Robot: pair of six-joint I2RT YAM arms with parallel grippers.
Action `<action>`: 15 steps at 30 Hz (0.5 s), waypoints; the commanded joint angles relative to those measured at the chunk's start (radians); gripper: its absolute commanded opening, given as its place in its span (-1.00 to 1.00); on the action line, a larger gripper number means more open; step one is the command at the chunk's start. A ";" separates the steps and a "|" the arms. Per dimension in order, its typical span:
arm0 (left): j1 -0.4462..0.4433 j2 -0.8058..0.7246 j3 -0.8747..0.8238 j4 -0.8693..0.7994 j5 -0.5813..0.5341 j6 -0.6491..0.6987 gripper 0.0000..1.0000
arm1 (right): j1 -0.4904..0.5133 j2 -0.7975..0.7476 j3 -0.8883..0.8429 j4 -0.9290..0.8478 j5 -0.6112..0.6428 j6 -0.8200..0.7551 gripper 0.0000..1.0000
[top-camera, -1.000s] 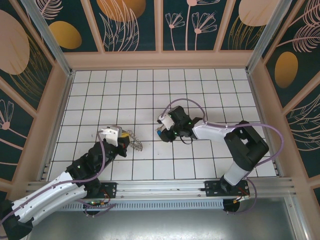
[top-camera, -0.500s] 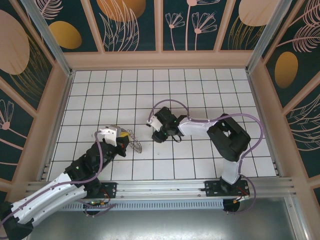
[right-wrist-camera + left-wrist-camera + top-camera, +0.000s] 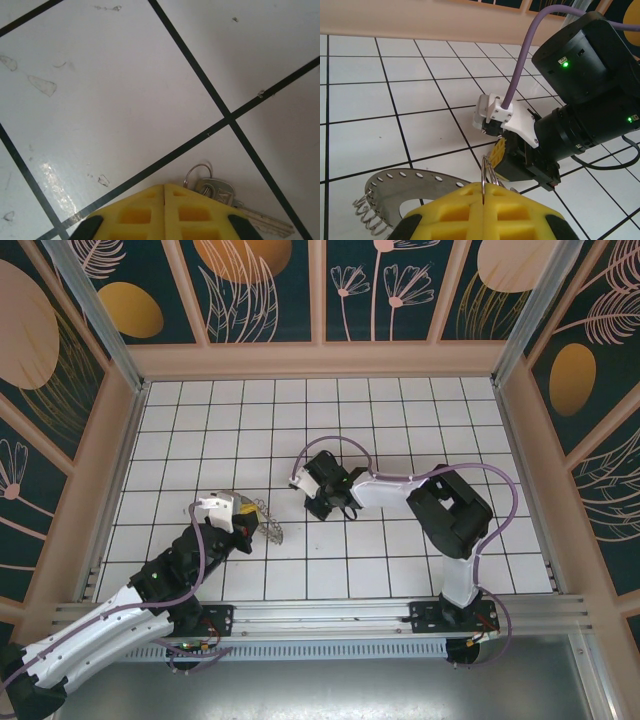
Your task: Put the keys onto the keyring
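Evidently the right pincer (image 3: 164, 187) has its jaws pressed flat together, with the key (image 3: 218, 190) on the floor (image 3: 100, 90) just right of its tips and partly under them. Whether any metal is actually pinched cannot be told. The left pincer (image 3: 484, 186) is shut on a wire loop (image 3: 488, 171) of the keyring (image 3: 395, 182), whose plate spreads left of its tips. The right pincer sits near, just beyond the left one's tips. A good pickup probably needs the key's head caught squarely, leaving its small ring (image 3: 197, 173) clear ahead of the tips for threading. If the grip missed, reopening and recentring over the head beats dragging. The left should hold firm.
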 commanded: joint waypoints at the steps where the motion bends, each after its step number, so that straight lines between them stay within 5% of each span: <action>1: -0.001 -0.006 0.015 0.050 0.003 0.020 -1.00 | 0.001 0.025 0.008 -0.015 0.031 0.010 -0.99; 7: -0.001 0.006 0.022 0.047 0.006 0.020 -1.00 | -0.019 -0.011 0.000 -0.013 -0.042 0.035 -1.00; 15: -0.001 0.014 0.031 0.051 0.027 0.034 -1.00 | -0.089 -0.205 -0.133 0.080 -0.286 0.038 -1.00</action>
